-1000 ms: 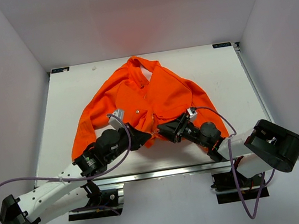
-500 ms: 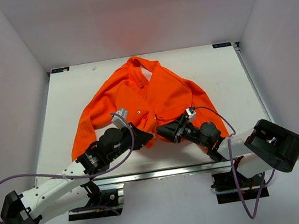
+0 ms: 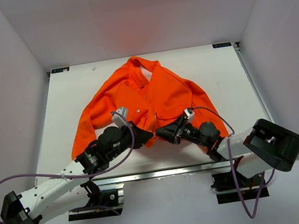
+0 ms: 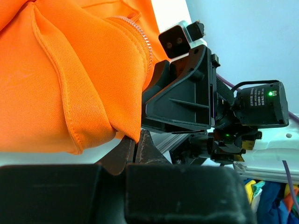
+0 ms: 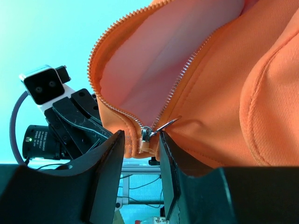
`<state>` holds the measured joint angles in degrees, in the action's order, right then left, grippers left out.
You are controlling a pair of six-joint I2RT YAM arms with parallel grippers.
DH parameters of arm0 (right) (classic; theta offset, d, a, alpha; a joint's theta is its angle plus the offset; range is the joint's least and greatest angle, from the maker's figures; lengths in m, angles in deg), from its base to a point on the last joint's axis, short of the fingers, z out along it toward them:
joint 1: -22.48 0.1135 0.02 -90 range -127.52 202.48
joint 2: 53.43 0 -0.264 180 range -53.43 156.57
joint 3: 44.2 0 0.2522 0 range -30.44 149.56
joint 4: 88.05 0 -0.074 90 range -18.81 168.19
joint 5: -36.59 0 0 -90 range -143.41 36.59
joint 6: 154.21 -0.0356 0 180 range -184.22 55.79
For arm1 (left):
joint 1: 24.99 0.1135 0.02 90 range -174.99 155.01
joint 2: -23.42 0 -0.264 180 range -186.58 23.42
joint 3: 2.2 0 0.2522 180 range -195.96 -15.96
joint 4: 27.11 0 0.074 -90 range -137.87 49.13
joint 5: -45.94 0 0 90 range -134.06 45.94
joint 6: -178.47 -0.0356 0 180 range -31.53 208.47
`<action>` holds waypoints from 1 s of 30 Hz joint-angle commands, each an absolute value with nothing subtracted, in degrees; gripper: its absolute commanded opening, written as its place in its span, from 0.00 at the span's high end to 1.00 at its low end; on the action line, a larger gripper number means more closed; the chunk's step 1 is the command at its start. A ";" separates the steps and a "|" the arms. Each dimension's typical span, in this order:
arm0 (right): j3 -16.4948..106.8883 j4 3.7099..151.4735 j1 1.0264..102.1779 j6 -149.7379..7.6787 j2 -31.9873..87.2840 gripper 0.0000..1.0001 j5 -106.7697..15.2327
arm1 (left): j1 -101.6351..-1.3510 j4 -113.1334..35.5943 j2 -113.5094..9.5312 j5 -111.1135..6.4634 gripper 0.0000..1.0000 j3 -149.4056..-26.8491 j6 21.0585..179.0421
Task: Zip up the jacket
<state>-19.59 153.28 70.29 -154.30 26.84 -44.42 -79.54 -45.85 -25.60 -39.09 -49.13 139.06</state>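
The left gripper [image 4: 136, 142] is pressed together on the bottom corner of the jacket's hem [image 4: 93, 135], just beside the lower end of the zipper. It holds that fold of orange cloth well above the bench [image 3: 216, 69]. The right gripper [image 5: 141, 140] faces it from the other side with its jaws partly spread. The slider [image 5: 146, 134] sits in the gap between them with its pull tab [image 5: 164, 125] sticking out to one side. Neither finger looks to be touching it yet, so nothing is held there.

Above the slider the two rows of teeth [image 5: 187, 65] run apart, and the pale pink lining [image 5: 154, 56] shows between them. The front is open along almost its whole length.

From above, the jacket [image 3: 158, 91] lies spread across the middle of the bench. Its collar points toward the far edge, and its hem is near the near edge, where both grippers meet.

The step in hand looks like getting a grip on the slider while the left arm anchors the hem. The zipping itself has not begun. Next, the right jaws need to pinch the slider or its tab squarely. The slider should then be drawn toward the collar along the line of teeth while the left gripper keeps the hem taut. A slack hem could bunch the cloth and jam the slider.
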 commanded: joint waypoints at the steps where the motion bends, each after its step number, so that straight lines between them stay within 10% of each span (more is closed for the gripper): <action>1: -18.04 173.38 70.73 -154.92 27.25 0.58 -43.30 | -79.66 -45.18 -24.48 -39.76 1.00 -52.17 137.87; 30: -18.83 166.44 70.73 -160.10 28.31 0.58 -46.90 | -79.66 -45.27 -25.19 -42.66 1.00 -54.37 136.72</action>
